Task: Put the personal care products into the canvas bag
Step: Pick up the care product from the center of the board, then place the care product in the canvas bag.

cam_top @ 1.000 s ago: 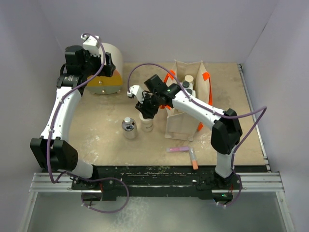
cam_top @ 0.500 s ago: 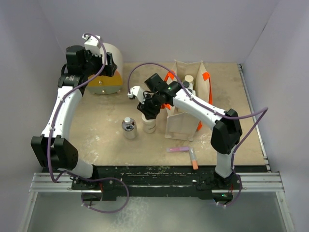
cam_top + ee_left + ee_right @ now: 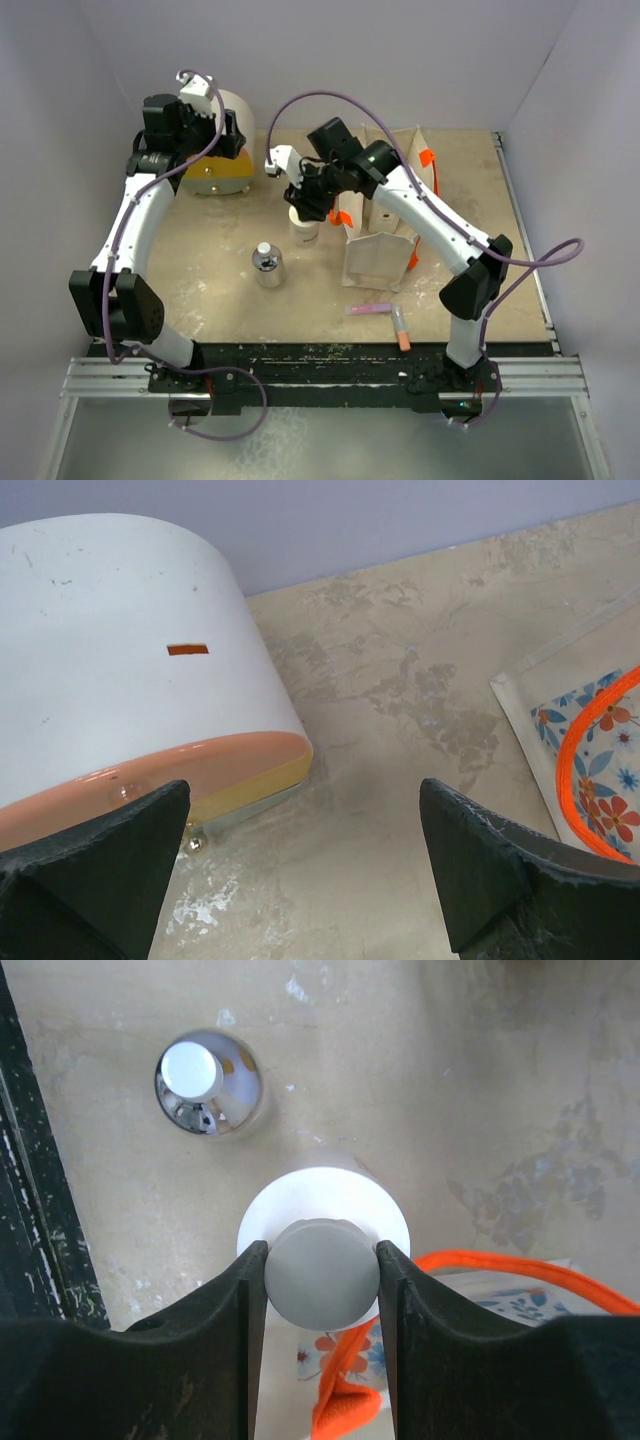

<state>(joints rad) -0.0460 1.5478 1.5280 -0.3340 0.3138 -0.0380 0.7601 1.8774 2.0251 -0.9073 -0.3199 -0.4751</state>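
Right arm has risen and drawn back since a second ago. The white round bottle with a dull grey cap (image 3: 325, 1200) has left its spot beside the silvery clear-grey bottle with a white cap (image 3: 266, 262) and now hangs above the tan surface (image 3: 200, 270). It sits just left of the beige canvas bag with orange loop handles (image 3: 378, 255) and is not yet over the mouth.

Right gripper (image 3: 322, 1260) is clamped on the grey cap, one finger each side. The bottle hangs roughly plumb below it.

Left gripper (image 3: 305, 820) has its jaws spread wide and holds nothing, parked by the round white drawer box with a peach-and-yellow base (image 3: 120, 650).

Step in hand: carry to the bag.
- Gain height first, so the bottle's base clears the rim and the orange handle loop, which lies close under it in the wrist view.
- Then travel right until centred over the opening.
- Lower inside before letting go — a cap-only grip may swing if hurried.
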